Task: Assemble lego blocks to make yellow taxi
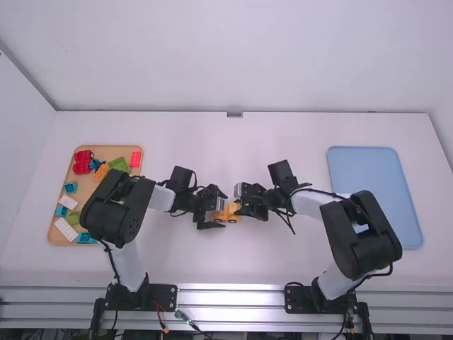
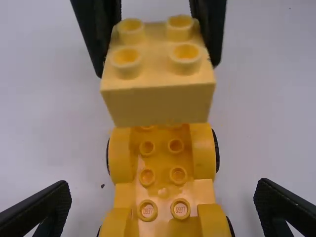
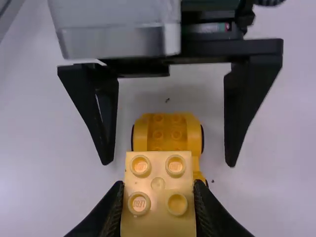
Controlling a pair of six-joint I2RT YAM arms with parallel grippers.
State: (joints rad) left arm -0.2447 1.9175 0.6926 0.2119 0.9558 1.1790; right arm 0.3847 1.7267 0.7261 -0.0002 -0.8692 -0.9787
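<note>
Left hand: Over in the high view I have the left hand [image 1: 217,213] low at mid-tabletop [image 1: 191,258]. Its own wrist view shows me its fingers spread, with the wheeled base running between them and a gap on either side.
Right hand: The right hand [image 1: 239,203] faces it and is pinching the pale yellow block by two opposite sides.
Pale yellow block: This two-by-two brick [image 2: 158,104] sits in the right hand, studs up, over the end of the base nearer the right arm. I can't tell whether the two touch.
Wheeled base: The orange-yellow base [image 2: 163,191] is upright on the tabletop. From the left wrist I can look into its channel and make out studs; the high view gives me its black wheels side-on.
Right wrist view: From here the block covers part of the base, and I see the left hand's two fingers standing apart on either side.
Wooden tray: The high view also gives me the tray [image 1: 90,186] on the left, holding red, green, orange, teal and white pieces.
Blue tray: It lies on the right [image 1: 375,195], beyond the right arm.
</note>
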